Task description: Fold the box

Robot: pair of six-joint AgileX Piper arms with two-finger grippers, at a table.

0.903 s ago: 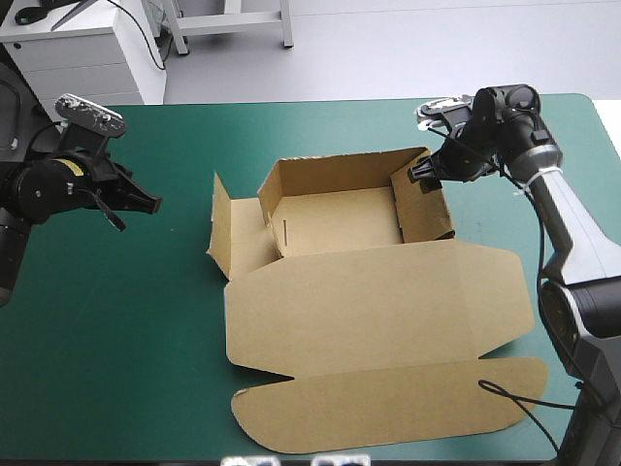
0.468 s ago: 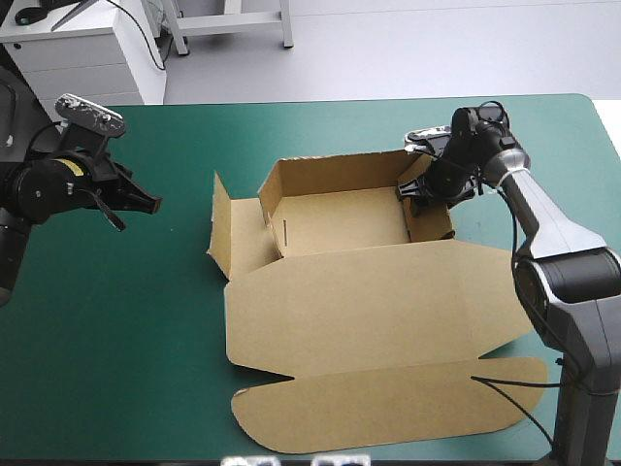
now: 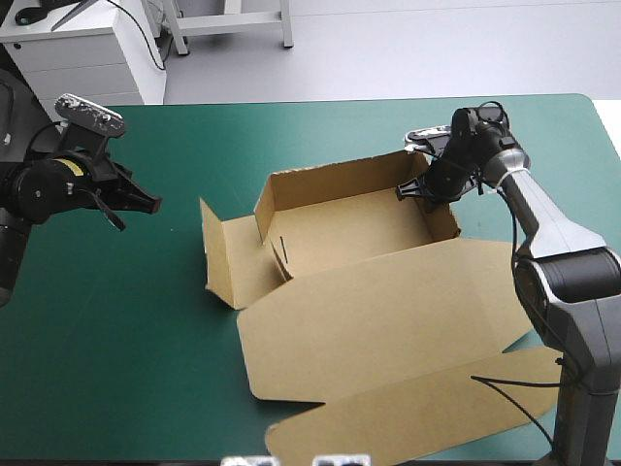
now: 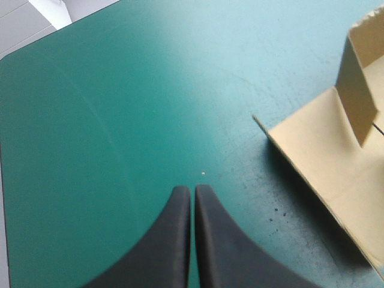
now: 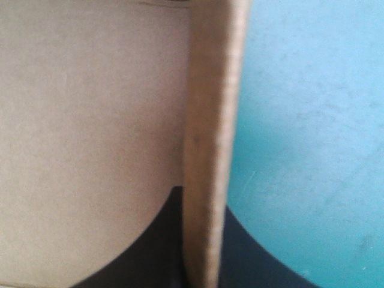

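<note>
Fingers first: the right gripper (image 3: 425, 187) has its black fingers nearly closed on the top edge of the right wall (image 3: 446, 209), one inside the tray and one outside, and the right wrist view shows the board's edge running up between them. That pinch probably serves two ends. It keeps the wall upright, and it gives the arm a handle by which to turn or drag the whole sheet. The box (image 3: 374, 311) lies at the middle of the teal-green cover (image 3: 146, 340), set askew to the table's edges. Its back wall (image 3: 340, 178) and right wall are raised around the floor, while the left flap (image 3: 228, 257) is folded outward onto the cover. The lid panel (image 3: 388, 301) lies flat on the near side of the tray, with its tuck flap (image 3: 417, 427) reaching toward the table's near edge. The left gripper (image 3: 147, 203) hovers near the table's left side, well apart from the left flap. Its fingers are pressed together on nothing. It seems parked there to stay clear while the other arm works, yet it points at the unfolded left side, which is likely the part that needs raising next.
</note>
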